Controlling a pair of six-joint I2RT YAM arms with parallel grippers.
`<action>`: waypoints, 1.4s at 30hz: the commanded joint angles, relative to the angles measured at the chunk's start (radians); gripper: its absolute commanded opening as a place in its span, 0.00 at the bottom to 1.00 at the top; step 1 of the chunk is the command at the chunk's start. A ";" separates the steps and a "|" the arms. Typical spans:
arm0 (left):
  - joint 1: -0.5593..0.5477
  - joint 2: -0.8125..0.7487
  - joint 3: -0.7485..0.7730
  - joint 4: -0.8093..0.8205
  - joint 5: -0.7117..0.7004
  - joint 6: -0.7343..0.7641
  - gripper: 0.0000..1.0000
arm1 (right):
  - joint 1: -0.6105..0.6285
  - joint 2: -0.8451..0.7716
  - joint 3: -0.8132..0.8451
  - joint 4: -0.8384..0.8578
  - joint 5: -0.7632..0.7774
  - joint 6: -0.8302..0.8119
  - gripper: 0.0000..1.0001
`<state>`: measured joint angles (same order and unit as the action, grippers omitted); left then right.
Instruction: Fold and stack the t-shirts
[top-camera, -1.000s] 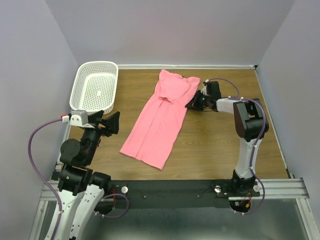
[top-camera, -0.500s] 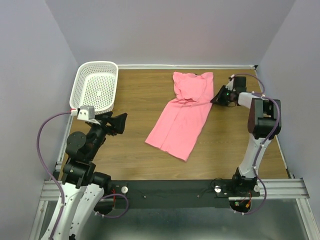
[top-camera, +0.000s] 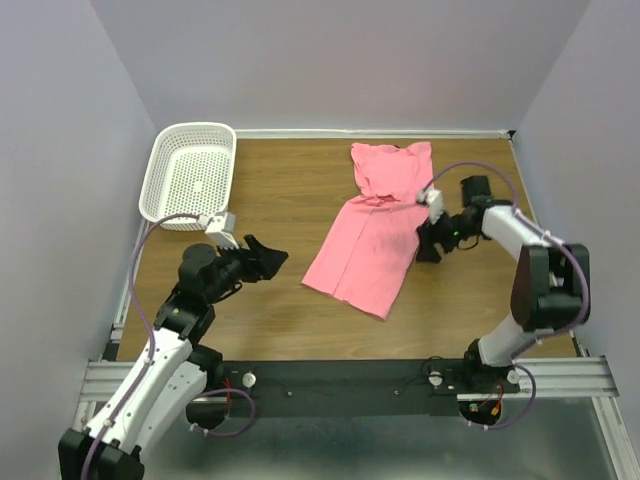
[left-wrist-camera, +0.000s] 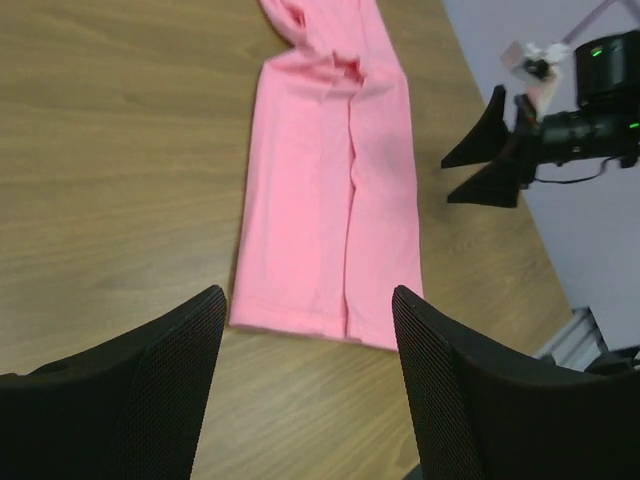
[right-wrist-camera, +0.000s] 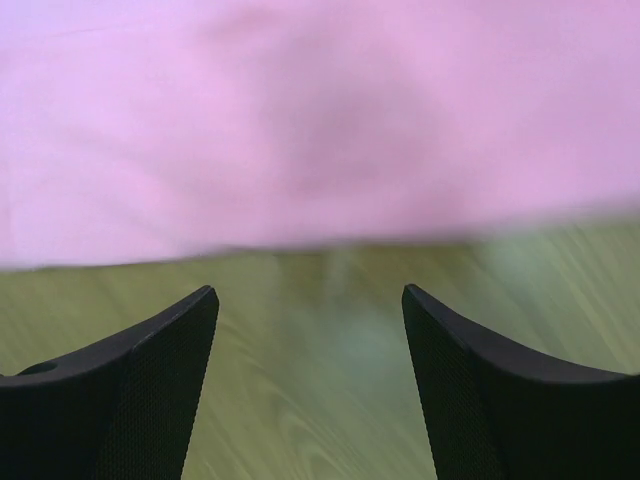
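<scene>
A salmon-pink t-shirt (top-camera: 372, 228) lies flat on the wooden table, folded into a long narrow strip running from back right to front left, its sleeves bunched at the far end. My left gripper (top-camera: 272, 258) hovers open over bare wood a short way left of the shirt's hem (left-wrist-camera: 315, 325). My right gripper (top-camera: 428, 245) stands open and empty just off the shirt's right edge (right-wrist-camera: 320, 130), touching nothing. The left wrist view shows most of the t-shirt (left-wrist-camera: 330, 180) and the right gripper (left-wrist-camera: 480, 150) beyond it.
A white perforated basket (top-camera: 190, 178) stands empty at the back left corner. Grey walls close in the table (top-camera: 280, 190) at the back and both sides. Bare wood lies between the basket and the shirt.
The right gripper dragged the shirt rightward, then let it go and opened, dropping back toward the middle of the shirt's right edge. The left arm moved down and right toward the hem.
</scene>
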<state>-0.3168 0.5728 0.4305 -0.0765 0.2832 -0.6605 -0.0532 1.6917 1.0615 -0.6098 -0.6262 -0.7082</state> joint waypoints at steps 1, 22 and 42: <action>-0.145 0.133 0.001 0.046 -0.047 -0.051 0.75 | 0.278 -0.237 -0.197 -0.130 -0.075 -0.437 0.82; -0.347 0.912 0.211 0.142 -0.332 0.073 0.58 | 0.477 -0.559 -0.304 0.105 0.126 -0.061 0.84; -0.686 0.711 -0.064 0.351 -0.038 -0.280 0.00 | 0.260 -0.601 -0.258 0.168 0.186 0.078 0.86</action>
<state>-0.9287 1.3079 0.4198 0.1665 0.1894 -0.8005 0.2195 1.0794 0.7769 -0.4683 -0.4808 -0.6674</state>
